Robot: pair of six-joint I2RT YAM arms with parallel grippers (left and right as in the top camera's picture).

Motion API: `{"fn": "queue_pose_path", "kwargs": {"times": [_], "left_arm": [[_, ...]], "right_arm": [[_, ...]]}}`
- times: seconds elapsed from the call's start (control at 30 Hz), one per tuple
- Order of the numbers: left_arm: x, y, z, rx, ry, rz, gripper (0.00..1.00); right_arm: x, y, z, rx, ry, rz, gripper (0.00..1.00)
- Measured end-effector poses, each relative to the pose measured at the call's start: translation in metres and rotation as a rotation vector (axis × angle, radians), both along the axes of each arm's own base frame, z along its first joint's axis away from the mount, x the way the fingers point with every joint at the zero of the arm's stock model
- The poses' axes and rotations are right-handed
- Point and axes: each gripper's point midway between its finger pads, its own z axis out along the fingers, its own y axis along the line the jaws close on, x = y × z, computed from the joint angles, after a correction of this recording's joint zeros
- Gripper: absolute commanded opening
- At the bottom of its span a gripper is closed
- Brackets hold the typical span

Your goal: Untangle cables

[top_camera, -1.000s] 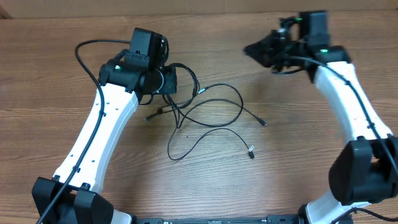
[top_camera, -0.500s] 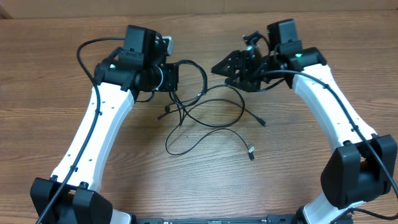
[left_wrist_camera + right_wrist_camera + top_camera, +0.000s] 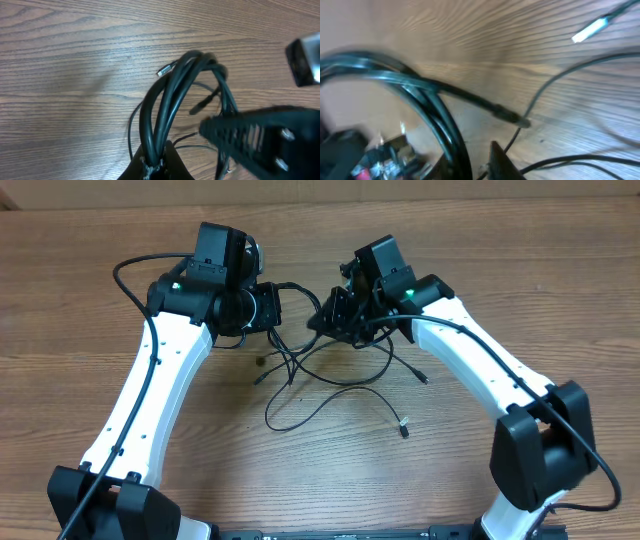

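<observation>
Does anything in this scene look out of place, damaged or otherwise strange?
Nothing looks damaged or spilled. The only disorder is the cables: they lie knotted in loose loops, one bunch is pinched in the shut left gripper, and the right gripper is close beside it.

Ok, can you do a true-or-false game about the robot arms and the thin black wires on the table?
1. The left gripper is pinching a bunch of the cables. True.
2. The cables are bright red. False: they are black.
3. The table is made of wood. True.
4. The right gripper is far away at the table's edge. False: it is right at the tangle, close to the left gripper.
5. One loose plug end lies on the table, away from both grippers. True.
</observation>
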Motion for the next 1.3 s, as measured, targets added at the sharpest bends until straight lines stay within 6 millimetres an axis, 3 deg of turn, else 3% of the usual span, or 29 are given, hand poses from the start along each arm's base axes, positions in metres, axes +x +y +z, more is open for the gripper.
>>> {"fn": "queue_pose_path", "kwargs": {"times": [0.13, 0.3, 0.53, 0.57, 0.67, 0.73, 0.77, 0.8, 0.87, 0.97, 1.07, 1.17, 1.3], "left_arm": [[0.000, 0.000, 0.001, -0.022, 0.004, -0.005, 0.04], [-0.007, -0.010, 0.013, -0.102, -0.005, -0.060, 0.04], [-0.022, -0.016, 0.041, -0.168, -0.051, -0.093, 0.04], [-0.024, -0.012, 0.042, -0.159, -0.051, -0.085, 0.04], [-0.028, 0.035, 0.061, -0.099, -0.111, 0.024, 0.04], [-0.031, 0.049, 0.071, -0.065, -0.145, 0.047, 0.04], [-0.033, 0.050, 0.072, -0.051, -0.149, 0.045, 0.04], [-0.034, 0.051, 0.071, -0.042, -0.147, 0.041, 0.04], [-0.035, 0.051, 0.068, -0.021, -0.141, 0.028, 0.04], [-0.035, 0.053, 0.066, -0.006, -0.143, 0.028, 0.11], [-0.035, 0.053, 0.066, -0.010, -0.140, 0.033, 0.27], [-0.036, 0.046, 0.067, -0.052, -0.127, 0.030, 0.34], [-0.037, 0.025, 0.058, -0.102, -0.079, -0.026, 0.29]], "right_arm": [[0.008, -0.014, -0.009, -0.055, -0.005, -0.043, 0.04], [0.015, -0.054, -0.026, -0.211, 0.008, -0.126, 0.04], [0.023, -0.089, -0.008, -0.451, -0.129, -0.216, 0.04], [0.028, -0.112, -0.010, -0.573, -0.160, -0.274, 0.04], [0.034, -0.215, -0.032, -0.941, -0.107, -0.450, 0.04], [0.028, -0.242, -0.036, -1.031, -0.055, -0.464, 0.04], [0.029, -0.244, -0.032, -1.036, -0.050, -0.459, 0.04], [0.031, -0.240, -0.030, -1.020, -0.055, -0.445, 0.04], [0.046, -0.201, -0.008, -0.845, -0.104, -0.325, 0.04], [0.053, -0.114, 0.041, -0.480, -0.211, -0.088, 0.04], [0.040, -0.078, 0.055, -0.310, -0.198, 0.013, 0.04], [0.027, -0.054, 0.066, -0.158, -0.165, 0.081, 0.04], [0.018, -0.032, 0.084, 0.011, -0.156, 0.152, 0.04]]}}
